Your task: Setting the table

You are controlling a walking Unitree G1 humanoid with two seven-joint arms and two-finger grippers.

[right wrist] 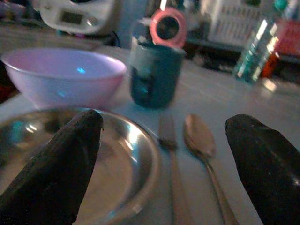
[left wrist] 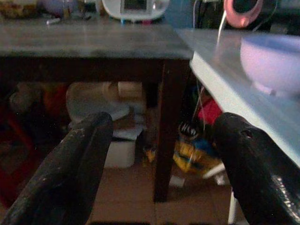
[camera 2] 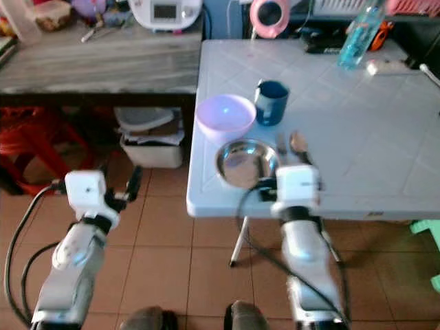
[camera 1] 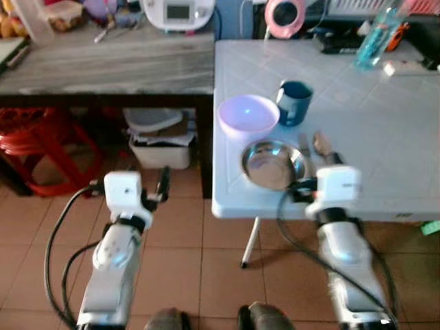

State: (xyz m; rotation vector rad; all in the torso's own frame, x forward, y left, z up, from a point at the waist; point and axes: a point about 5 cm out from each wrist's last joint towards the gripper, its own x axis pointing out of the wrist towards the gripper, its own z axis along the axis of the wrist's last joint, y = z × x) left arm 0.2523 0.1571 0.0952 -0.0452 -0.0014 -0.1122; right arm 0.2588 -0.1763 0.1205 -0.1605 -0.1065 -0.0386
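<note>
On the white table a lavender bowl stands beside a dark blue mug. In front of them, near the table's front edge, lie a steel dish, a fork and a spoon. My right gripper hovers low at that edge, open, its fingers straddling the dish, fork and spoon without holding anything. My left gripper is open and empty over the floor, left of the white table, level with its edge.
A dark wooden table with a white appliance stands to the left, with a plastic bin and a red stool beneath it. A water bottle and a pink ring stand at the white table's back.
</note>
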